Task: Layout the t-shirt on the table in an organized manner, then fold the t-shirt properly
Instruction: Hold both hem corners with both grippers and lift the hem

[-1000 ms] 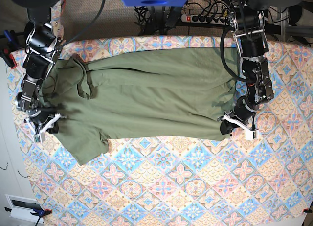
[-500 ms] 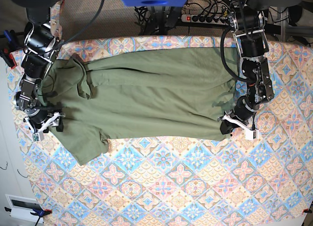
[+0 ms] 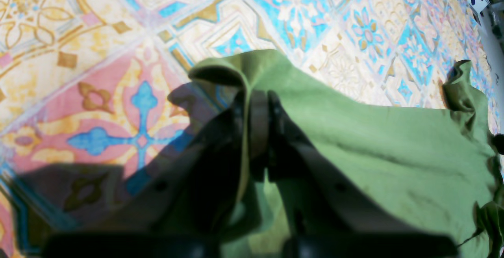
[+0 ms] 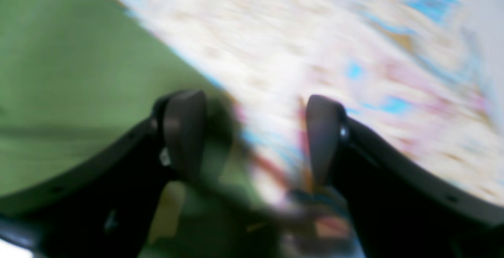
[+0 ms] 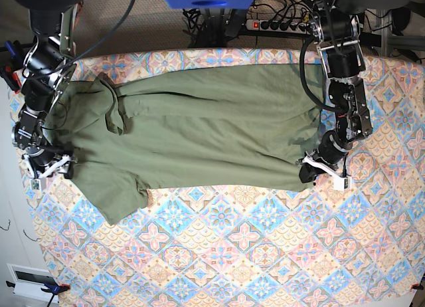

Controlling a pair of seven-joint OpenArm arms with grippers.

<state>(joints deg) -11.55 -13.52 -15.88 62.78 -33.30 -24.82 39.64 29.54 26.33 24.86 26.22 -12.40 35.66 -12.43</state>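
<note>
No legible text, labels or numbers in any view.
The t-shirt (image 5: 199,127) shows plain olive fabric; the table (image 5: 265,254) cloth carries only a floral tile pattern, with no readable lettering, brand marks or signs.

Robot lab: power strip (image 5: 275,25) and cables (image 5: 202,18) behind the table (image 5: 265,254)

One plain olive-green short-sleeved cotton t-shirt (image 5: 199,127) lies on one table (image 5: 265,254) covered in a blue, pink and cream tile-patterned cloth. Two black robot arms reach over the table, one at each end of the t-shirt.
</note>
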